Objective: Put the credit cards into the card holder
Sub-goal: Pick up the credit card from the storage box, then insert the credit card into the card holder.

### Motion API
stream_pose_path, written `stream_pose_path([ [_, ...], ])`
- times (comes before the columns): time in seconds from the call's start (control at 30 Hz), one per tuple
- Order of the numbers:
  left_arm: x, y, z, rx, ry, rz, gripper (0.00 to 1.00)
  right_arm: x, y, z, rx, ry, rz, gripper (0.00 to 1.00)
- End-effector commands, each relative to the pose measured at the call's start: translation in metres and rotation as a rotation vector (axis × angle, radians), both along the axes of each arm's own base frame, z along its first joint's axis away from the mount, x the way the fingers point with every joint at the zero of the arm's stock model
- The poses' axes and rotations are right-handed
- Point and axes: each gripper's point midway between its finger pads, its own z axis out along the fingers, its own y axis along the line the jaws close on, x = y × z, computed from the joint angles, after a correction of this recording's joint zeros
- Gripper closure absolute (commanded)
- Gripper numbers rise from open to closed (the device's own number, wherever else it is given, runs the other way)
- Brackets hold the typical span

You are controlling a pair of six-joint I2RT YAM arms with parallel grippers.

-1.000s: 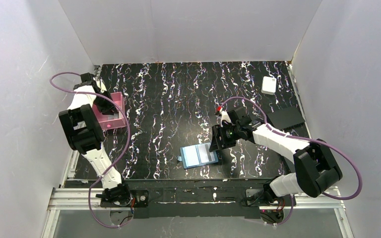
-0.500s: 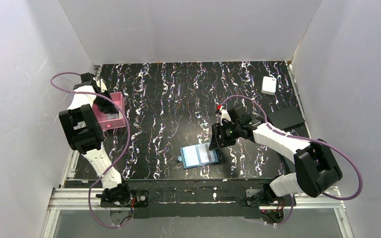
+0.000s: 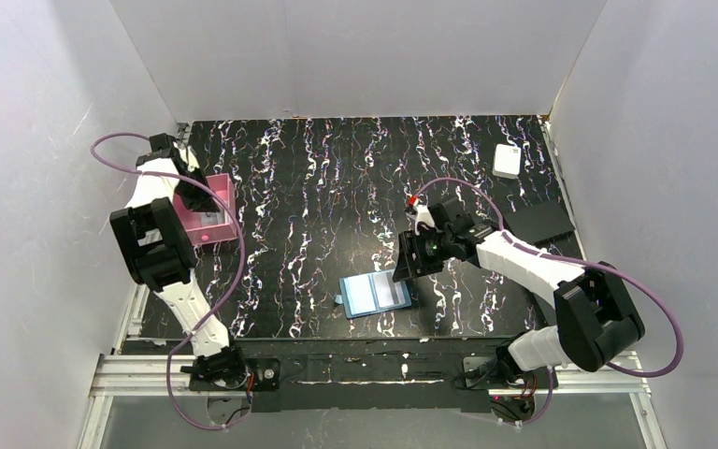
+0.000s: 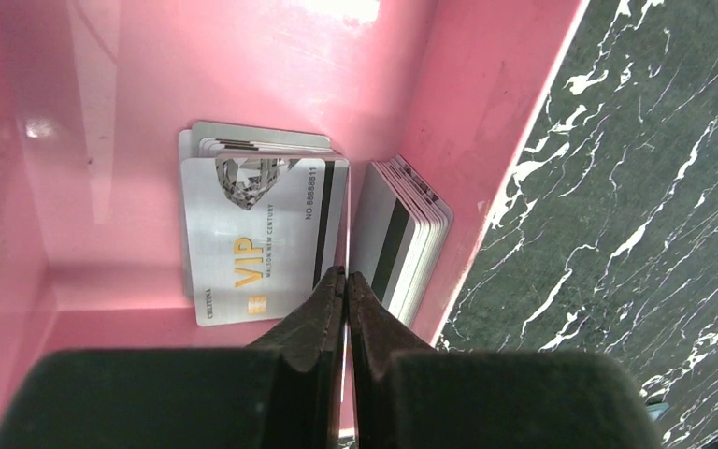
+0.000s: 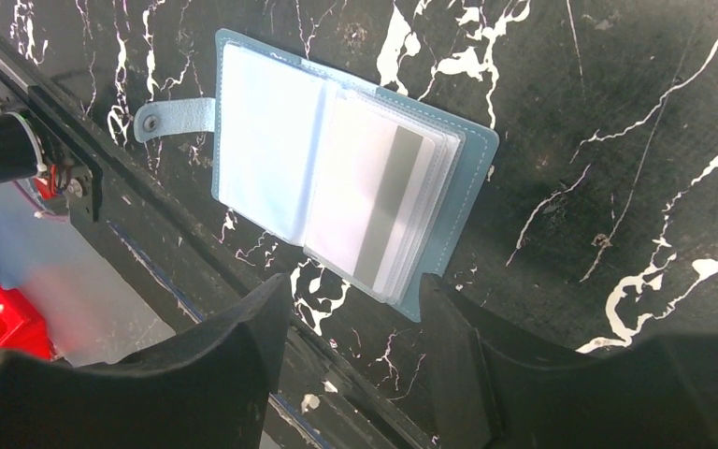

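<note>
**A:** Credit cards (image 4: 262,238) sit in the pink tray (image 4: 243,75) at the far left of the surface (image 5: 617,140). One pile lies flat and a leaning stack (image 4: 402,234) rests against the tray's right wall. The left jaws are pressed together, tips at the right edge of the VIP card (image 4: 243,271) on top.

**B:** Holding it?

**A:** I cannot tell. A card is so thin that pinched and empty would look alike. I'd lift slowly, straight up, and check that only one card comes away.

**B:** And the card holder (image 5: 337,187)?

**A:** It lies open near the front edge, right of centre, with one striped card (image 5: 388,210) already sleeved. The right jaws hang just above it, spread wide, holding nothing.

**B:** Anything hidden?

**A:** How many cards each pile has, and which sleeves are free, because the clear pages blur together. The tray's near side is cut off behind the jaws.
</note>
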Motion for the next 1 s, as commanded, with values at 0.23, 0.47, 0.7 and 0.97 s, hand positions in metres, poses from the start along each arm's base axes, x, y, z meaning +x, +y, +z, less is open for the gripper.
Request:
stream_pose_path([
  [0.23, -0.007, 0.013, 0.129, 0.13, -0.199, 0.139, 1.0, 0.011, 0.009, 0.019, 0.035, -0.021, -0.014, 0.39],
  [0.47, -0.024, -0.085, 0.22, -0.1, -0.493, 0.012, 1.0, 0.015, 0.004, 0.026, 0.012, -0.058, -0.029, 0.37],
  [0.7, -0.099, -0.263, 0.207, -0.454, -0.468, -0.406, 1.0, 0.011, 0.005, 0.051, 0.107, -0.117, -0.083, 0.28],
  [0.97, -0.17, -0.337, 0.189, -0.841, -0.559, -0.506, 1.0, -0.013, 0.042, 0.146, 0.665, -0.155, -0.083, 0.21],
])
